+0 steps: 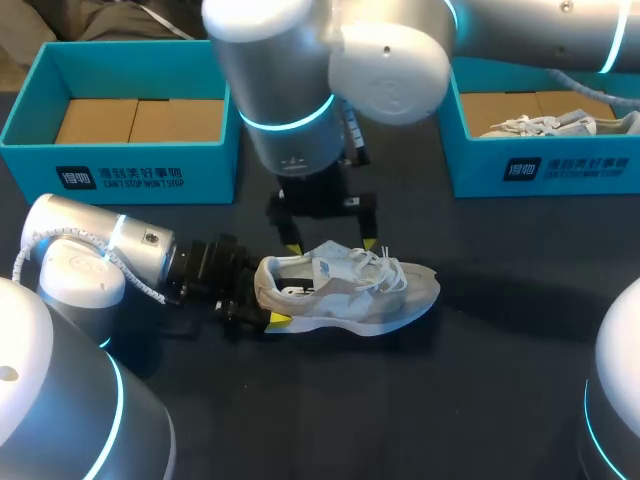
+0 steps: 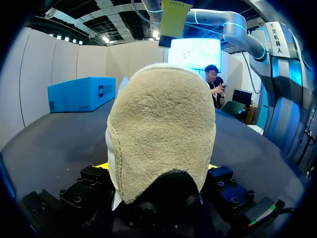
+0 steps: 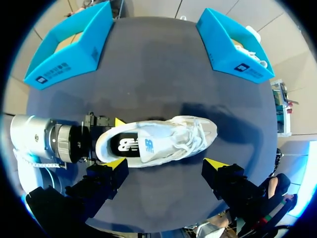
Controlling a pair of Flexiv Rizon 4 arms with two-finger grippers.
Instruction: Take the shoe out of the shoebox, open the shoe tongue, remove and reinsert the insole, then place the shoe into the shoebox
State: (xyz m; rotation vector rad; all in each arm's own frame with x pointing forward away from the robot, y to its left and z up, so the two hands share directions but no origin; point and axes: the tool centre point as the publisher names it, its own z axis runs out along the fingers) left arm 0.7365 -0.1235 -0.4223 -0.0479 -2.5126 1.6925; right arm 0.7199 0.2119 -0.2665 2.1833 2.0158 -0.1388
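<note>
Shoe [image 1: 345, 292] lies on its sole out on the dark surface [image 1: 480, 400], between the two blue boxes, toe toward the right box [image 1: 540, 165], heel toward the left box [image 1: 120, 170]. A second shoe [image 1: 560, 125] sits in the right box.

Left claw [image 2: 156, 168]: closed on the shoe's heel, a yellow tip pressed against each side.

Right claw [image 3: 166, 163]: hangs above the shoe's laces, fingers spread wide, holding nothing.

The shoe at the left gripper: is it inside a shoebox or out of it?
Out. The shoe stands upright on the table, its heel held by the left gripper.
</note>
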